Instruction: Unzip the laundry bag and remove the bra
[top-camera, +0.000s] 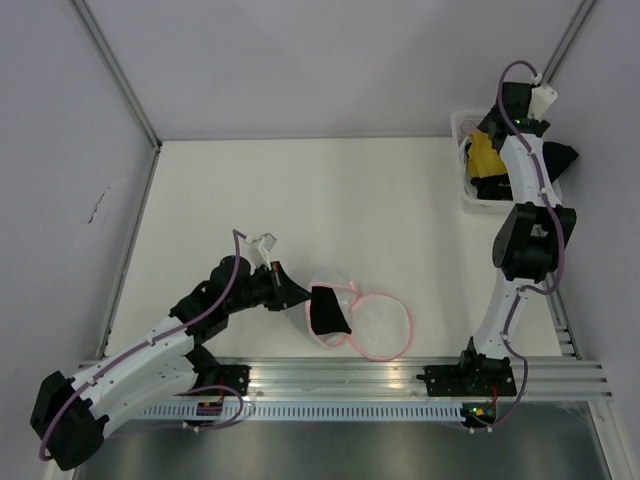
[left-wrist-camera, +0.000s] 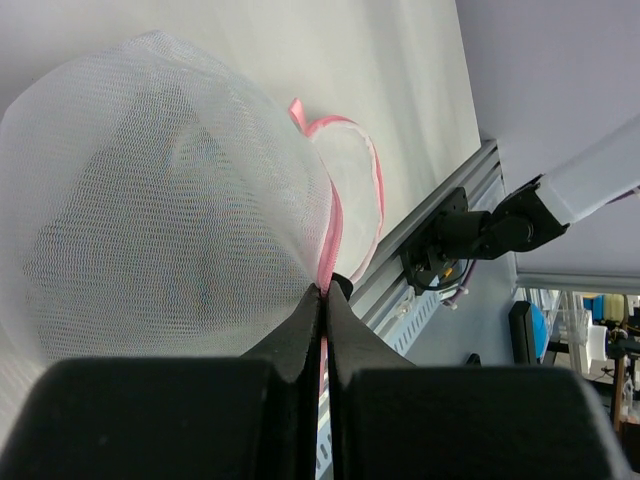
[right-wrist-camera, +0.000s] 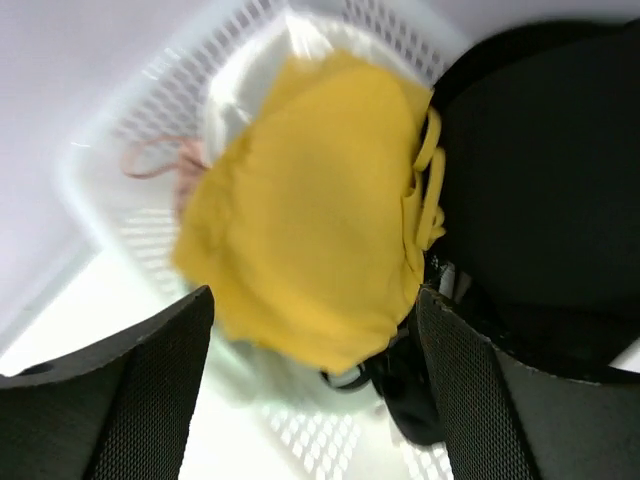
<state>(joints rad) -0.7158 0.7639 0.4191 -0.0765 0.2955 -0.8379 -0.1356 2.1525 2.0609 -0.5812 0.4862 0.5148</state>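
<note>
Below the spread right end effector (right-wrist-camera: 315, 310), the rumpled bright-yellow bra (right-wrist-camera: 310, 210) lies in the basket (right-wrist-camera: 120, 140).

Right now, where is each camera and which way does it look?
Top: above and behind, looking down at the table; left arm and right arm show.
Left wrist: looks along the shut left gripper at the bag.
Right wrist: looks down past the open right gripper at the bra in the basket.
Shared: top and left wrist both show the bag; top and right wrist, the bra.

Mesh laundry bag (left-wrist-camera: 150, 200), pink trim, unzipped, yellow bra (right-wrist-camera: 310, 200) bunched in white basket (right-wrist-camera: 130, 120)
</note>
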